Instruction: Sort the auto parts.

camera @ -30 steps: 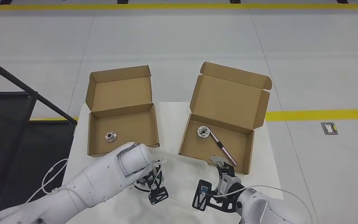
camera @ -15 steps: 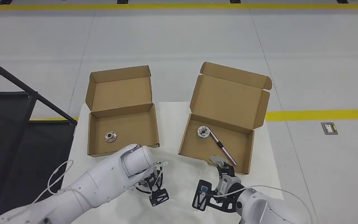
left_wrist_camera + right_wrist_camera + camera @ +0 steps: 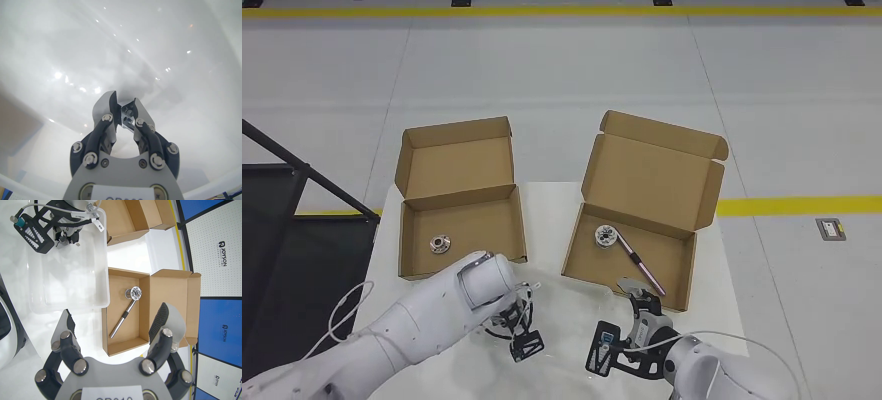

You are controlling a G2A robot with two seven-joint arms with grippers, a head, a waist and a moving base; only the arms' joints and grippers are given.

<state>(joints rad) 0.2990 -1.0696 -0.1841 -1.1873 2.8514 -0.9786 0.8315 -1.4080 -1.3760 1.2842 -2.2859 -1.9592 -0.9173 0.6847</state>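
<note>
slightly nearer the boxes than half a second ago sits the left arm; the right arm has kept still. on the white table, the left cardboard box lies open with a round flanged part on its floor. the left gripper is inside the clear plastic tray, its fingers pinched on a small metal bracket with holes. the right cardboard box holds a round housing and a metal rod, touching. the right gripper hangs near this box's front edge, spread wide, holding nothing.
</note>
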